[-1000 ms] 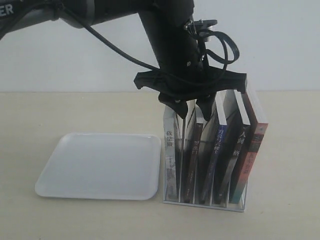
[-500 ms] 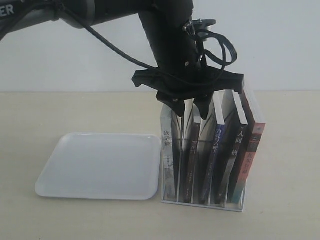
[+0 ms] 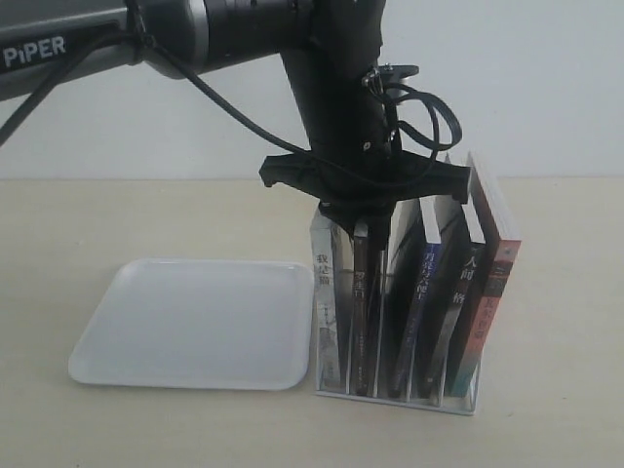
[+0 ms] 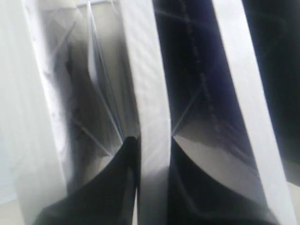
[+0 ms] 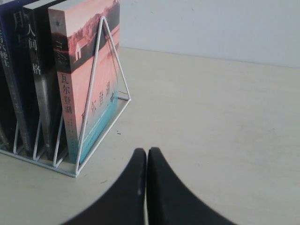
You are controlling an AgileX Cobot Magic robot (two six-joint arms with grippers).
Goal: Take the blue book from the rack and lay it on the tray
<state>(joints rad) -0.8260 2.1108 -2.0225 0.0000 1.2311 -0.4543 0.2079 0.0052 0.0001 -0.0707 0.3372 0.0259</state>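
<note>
Grasping step, to judge by the pose, yet seemingly on the wrong volume: see the left fingers (image 3: 351,216) pinched narrow on the top page edge of the dark-spined book (image 3: 362,302), second slot from the tray (image 3: 195,322), not on the blue book (image 3: 424,292). Find that one in the middle slot of the rack (image 3: 395,398), just beside the pinched neighbour on the side away from the tray, untouched as far as can be told. Stands on its bottom edge, long axis near vertical, top leaning a little away from the tray, spine toward the exterior camera, page edge upward. Note the right fingers (image 5: 129,187) pressed together on nothing, low over the worktop (image 5: 225,117) near the rack's far end. Next, probably: let go, shift one slot away from the tray, close on the blue book's top edge, draw straight up along the dividers without snagging the wires, then turn it flat over the tray lying just beside the rack.
</note>
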